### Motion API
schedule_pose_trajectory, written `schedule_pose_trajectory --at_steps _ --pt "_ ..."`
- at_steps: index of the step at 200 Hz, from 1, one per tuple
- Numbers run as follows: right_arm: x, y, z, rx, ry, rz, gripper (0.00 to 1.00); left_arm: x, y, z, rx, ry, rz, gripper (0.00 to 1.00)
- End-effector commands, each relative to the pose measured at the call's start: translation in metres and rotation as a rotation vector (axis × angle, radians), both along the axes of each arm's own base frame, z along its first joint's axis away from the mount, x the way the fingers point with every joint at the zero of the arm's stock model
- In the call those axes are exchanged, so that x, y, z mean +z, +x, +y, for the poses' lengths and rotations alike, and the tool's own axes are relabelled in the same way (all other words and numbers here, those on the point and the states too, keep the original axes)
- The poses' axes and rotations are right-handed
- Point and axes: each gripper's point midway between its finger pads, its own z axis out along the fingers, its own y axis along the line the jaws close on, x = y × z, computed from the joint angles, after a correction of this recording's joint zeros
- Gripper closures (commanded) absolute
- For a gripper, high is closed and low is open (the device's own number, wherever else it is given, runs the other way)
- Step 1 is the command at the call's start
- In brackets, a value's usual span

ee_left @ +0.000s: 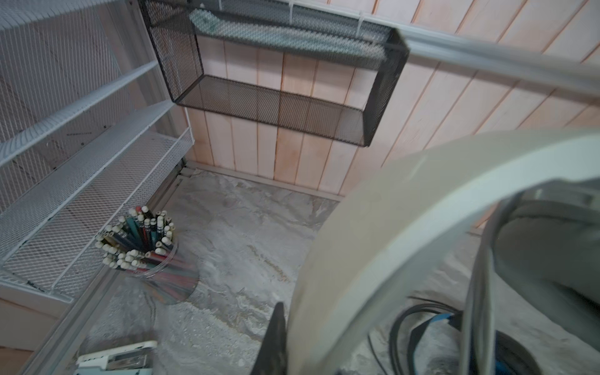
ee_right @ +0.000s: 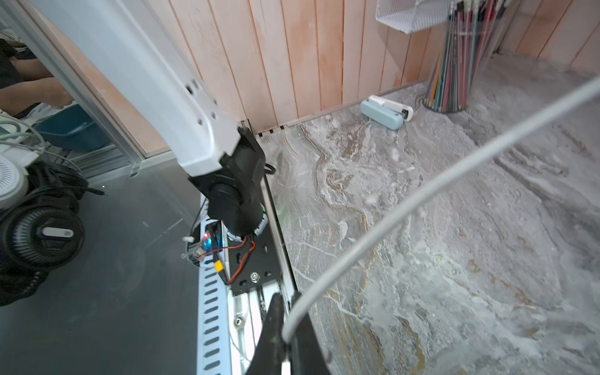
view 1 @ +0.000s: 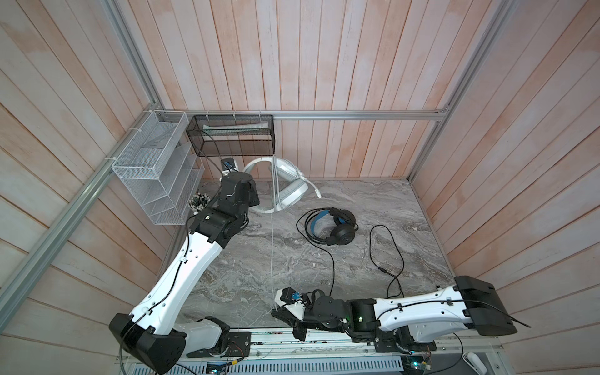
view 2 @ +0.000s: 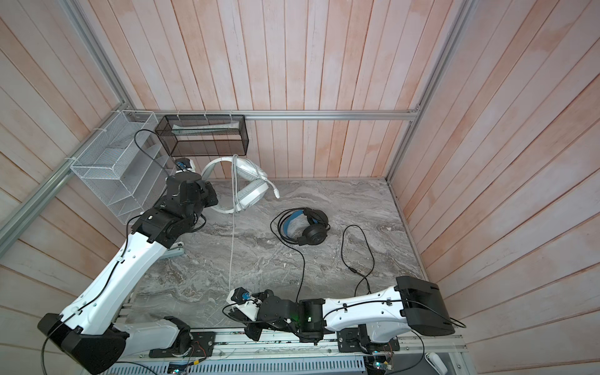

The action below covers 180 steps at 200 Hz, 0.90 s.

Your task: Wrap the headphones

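Tabletop: open marble right of the black mesh basket.
White headset: just under basket, headband pinched by left gripper.
Black headset: lying flat, farther out from basket.
White cable: taut, straight away from basket, clamped in right gripper.

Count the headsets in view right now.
2. White headset at the back by the black mesh basket, headband in the shut left gripper; black headset with blue-lined headband lying mid-table, to its right. Off-table clutter in the right wrist view could hide more.
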Motion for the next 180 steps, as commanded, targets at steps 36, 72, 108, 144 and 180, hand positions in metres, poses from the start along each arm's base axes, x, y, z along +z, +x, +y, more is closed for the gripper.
schedule_pose_trajectory --at_steps 36,72,108,144,180 --pt "0.083 0.009 -0.041 0.014 -0.232 -0.310 1.00 -0.028 0.010 -0.007 -0.043 0.103 -0.051 1.00" --pt "0.155 0.051 -0.067 -0.092 -0.255 -0.450 1.00 -0.040 -0.027 -0.032 -0.159 0.288 -0.102 1.00" --pt "0.198 0.084 -0.087 -0.212 -0.234 -0.552 1.00 -0.058 -0.070 -0.051 -0.286 0.439 -0.091 1.00" --pt "0.210 0.122 -0.105 -0.327 -0.244 -0.603 1.00 -0.077 -0.104 -0.049 -0.388 0.397 -0.074 1.00" --pt "0.212 0.164 -0.117 -0.451 -0.243 -0.633 1.00 -0.095 -0.130 -0.057 -0.475 0.373 -0.061 1.00"
